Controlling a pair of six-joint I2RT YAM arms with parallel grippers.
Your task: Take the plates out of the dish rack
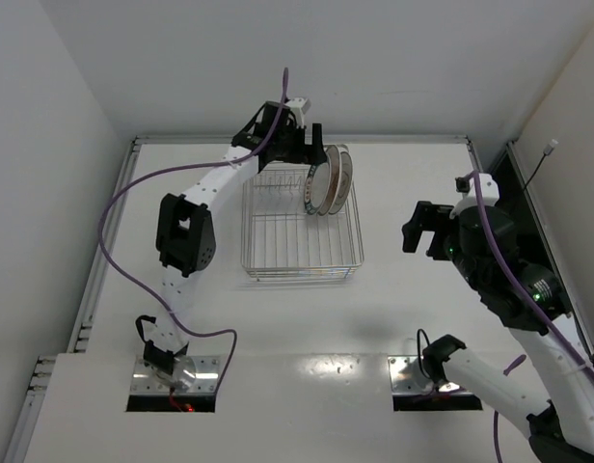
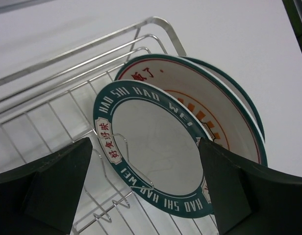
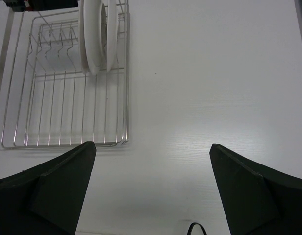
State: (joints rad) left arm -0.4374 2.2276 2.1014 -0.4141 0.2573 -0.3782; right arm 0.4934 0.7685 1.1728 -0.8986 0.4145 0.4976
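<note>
The chrome wire dish rack [image 1: 302, 275] stands mid-table. The plates stand upright in its far right corner [image 1: 328, 181]. In the left wrist view the teal-rimmed plate [image 2: 156, 152] is in front, the orange sunburst plate [image 2: 210, 117] is behind it, and only the rim of a third plate [image 2: 254, 117] shows. My left gripper [image 1: 314, 147] is open just above the plates' far edge, and its fingers [image 2: 48, 191] frame the teal-rimmed plate without touching it. My right gripper [image 1: 420, 230] is open and empty over the table right of the rack.
The rack's upright wire dividers [image 2: 112, 205] stand left of the plates. From the right wrist the rack [image 3: 62, 145] and the plates' white backs [image 3: 94, 34] lie at upper left. White walls enclose the table, and a dark gap [image 1: 528, 193] runs along the right edge.
</note>
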